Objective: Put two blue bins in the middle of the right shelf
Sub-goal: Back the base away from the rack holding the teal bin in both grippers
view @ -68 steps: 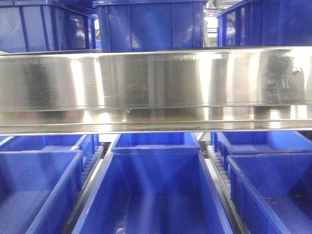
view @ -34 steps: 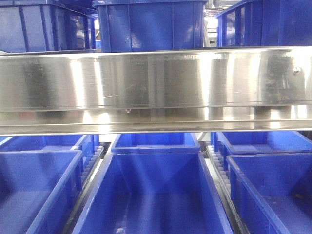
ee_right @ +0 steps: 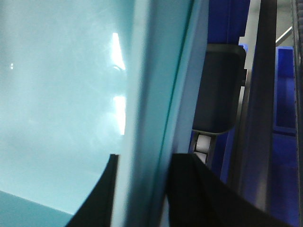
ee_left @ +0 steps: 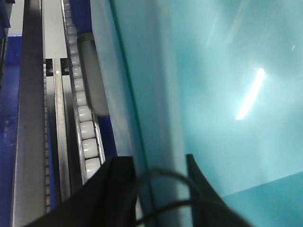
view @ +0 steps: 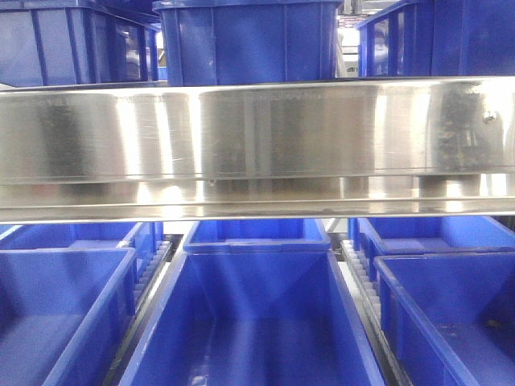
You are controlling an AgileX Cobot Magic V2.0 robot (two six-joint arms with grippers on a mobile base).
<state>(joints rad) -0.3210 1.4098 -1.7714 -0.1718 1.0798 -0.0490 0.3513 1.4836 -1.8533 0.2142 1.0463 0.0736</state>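
Observation:
A pale sky-blue bin (ee_left: pixel 227 94) fills the left wrist view. My left gripper (ee_left: pixel 158 189) straddles its left wall, one black finger (ee_left: pixel 116 189) outside and the other inside, shut on the rim. In the right wrist view a pale blue bin (ee_right: pixel 61 94) fills the left side, and my right gripper (ee_right: pixel 142 189) clamps its right wall the same way. I cannot tell whether both wrist views show one bin. Neither gripper shows in the front view, where a wide blue bin (view: pixel 257 322) lies in the middle lane.
A steel shelf beam (view: pixel 257 137) crosses the front view, with dark blue crates (view: pixel 249 40) above it and more (view: pixel 56 314) (view: pixel 451 314) below. White roller tracks (ee_left: pixel 87 142) (ee_right: pixel 202 144) run close beside the gripped walls. A dark grey block (ee_right: pixel 218 90) sits above the right track.
Only the reflections on the steel beam have shifted slightly; the crates and bins in the front view stay put.

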